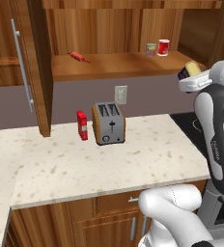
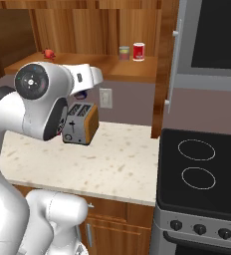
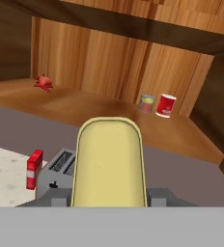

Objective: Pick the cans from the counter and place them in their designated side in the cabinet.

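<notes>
Carrying second can to cabinet shelf.
Hand [image 1: 191,72] clamped on dark can with yellow top [image 3: 109,161], raised beside cabinet [image 1: 114,65]; next: reaching in, setting beside grey-green can [image 1: 151,49].

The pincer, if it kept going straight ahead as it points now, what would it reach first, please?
Likely the cabinet shelf's front edge, or the wall just below it; the held yellow-topped can hides the exact line.
</notes>
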